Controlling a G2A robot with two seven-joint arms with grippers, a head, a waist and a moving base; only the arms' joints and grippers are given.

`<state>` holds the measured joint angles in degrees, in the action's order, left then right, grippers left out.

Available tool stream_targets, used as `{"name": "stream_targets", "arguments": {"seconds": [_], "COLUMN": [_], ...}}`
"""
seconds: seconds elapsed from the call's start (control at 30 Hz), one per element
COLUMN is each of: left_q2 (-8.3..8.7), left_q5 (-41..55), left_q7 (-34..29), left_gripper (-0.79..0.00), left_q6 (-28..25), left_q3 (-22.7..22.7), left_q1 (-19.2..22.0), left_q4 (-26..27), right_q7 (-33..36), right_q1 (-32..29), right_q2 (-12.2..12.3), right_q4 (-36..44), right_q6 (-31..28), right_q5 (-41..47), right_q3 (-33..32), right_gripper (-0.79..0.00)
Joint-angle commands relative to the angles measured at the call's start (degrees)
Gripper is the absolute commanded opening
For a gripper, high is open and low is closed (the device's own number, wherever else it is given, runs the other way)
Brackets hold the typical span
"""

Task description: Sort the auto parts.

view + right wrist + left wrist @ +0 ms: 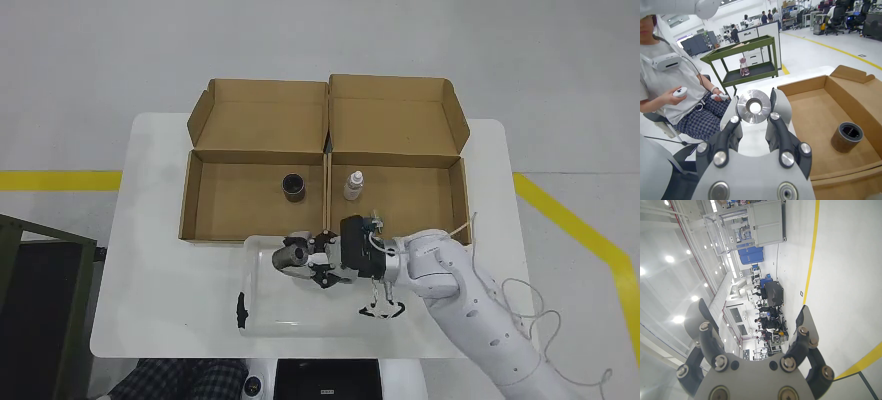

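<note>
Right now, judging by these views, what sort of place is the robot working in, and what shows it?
Probably an industrial robotics lab or workshop floor: yellow floor lines, an aluminium-framed machine enclosure, and rows of desks with office chairs.

I work in a big open industrial lab, a robotics hall by the look of it. Past my left hand (pixel 752 305) stands an aluminium-framed enclosure (pixel 753 224) with clear panels, with blue cabinets (pixel 751 255) beside it. Overhead, rows of round ceiling lights (pixel 669 259) run along a red pipe (pixel 694 255). The pale glossy floor (pixel 560 60) carries yellow lines (pixel 60 180). Near my white surface (pixel 160 250) is a green metal cart (pixel 745 62). Farther off are desks with office chairs (pixel 836 20) and grey drawer cabinets (pixel 753 36).
</note>
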<state>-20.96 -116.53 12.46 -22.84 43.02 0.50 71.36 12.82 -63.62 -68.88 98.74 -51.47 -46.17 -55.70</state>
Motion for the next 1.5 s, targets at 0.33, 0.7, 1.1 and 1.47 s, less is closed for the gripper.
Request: {"name": "stream_targets", "arguments": {"seconds": [0.33, 0.7, 1.1, 1.47], "left_q2": [0.00, 0.00, 0.00, 0.00], "left_q5": [0.0, 0.0, 0.0, 0.0], "left_q7": [0.0, 0.0, 0.0, 0.0], "left_gripper": [0.000, 0.000, 0.000, 0.000], "left_q6": [0.0, 0.0, 0.0, 0.0], "left_q3": [0.0, 0.0, 0.0, 0.0], "left_q1": [0.0, 0.0, 0.0, 0.0], "left_q4": [0.0, 0.0, 0.0, 0.0], "right_q7": [-5.2, -5.0, -1.3, 8.9], "right_q1": [-0.7, -0.8, 1.6, 9.0], "right_q2": [0.0, 0.1, -0.3, -1.4], "right_q4": [-0.1, 0.6, 1.0, -0.6], "right_q6": [2.1, 3.2, 12.3, 19.1], "right_q5": [10.2, 12.0, 0.2, -10.7], "right_q3": [-3.1, -4.6, -4.1, 1.3], "right_gripper": [-0.785, -0.785, -0.785, -0.785]}}
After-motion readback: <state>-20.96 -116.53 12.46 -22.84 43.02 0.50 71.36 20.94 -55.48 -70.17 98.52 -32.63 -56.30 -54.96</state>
